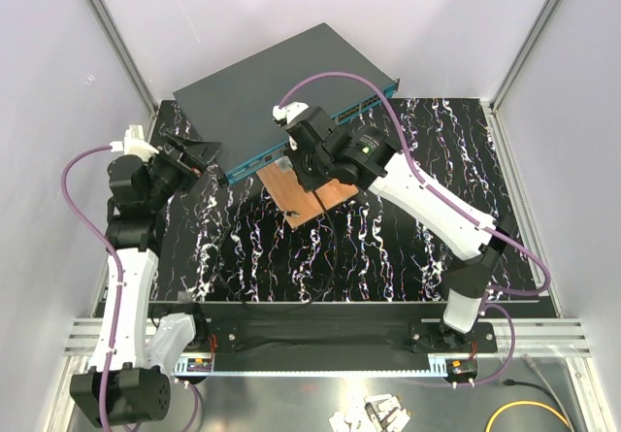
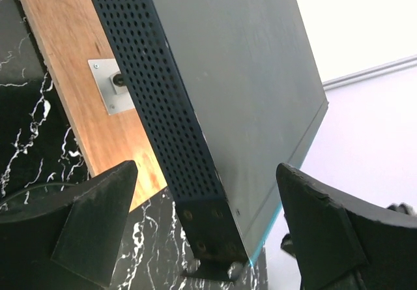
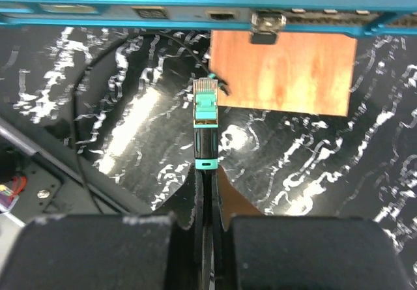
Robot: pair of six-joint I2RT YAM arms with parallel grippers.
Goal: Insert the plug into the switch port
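Observation:
The dark-grey switch (image 1: 281, 83) lies tilted at the back of the table, its teal front strip (image 3: 130, 6) crossing the top of the right wrist view. A small rectangular switch port (image 3: 221, 16) sits in that strip. My right gripper (image 3: 207, 179) is shut on the black-and-teal boot behind the pale plug (image 3: 205, 88). The plug points at the strip and stands apart from it, slightly left of the port. My left gripper (image 2: 205, 225) is open, its fingers (image 2: 98, 218) either side of the switch's near left corner (image 2: 215, 238) without touching.
A wooden board (image 1: 310, 199) with a small metal plate (image 2: 111, 85) lies under the switch's front edge. The thin black cable (image 3: 81, 107) loops over the black marbled mat (image 1: 388, 248). Aluminium frame posts (image 1: 116, 34) and white walls enclose the table.

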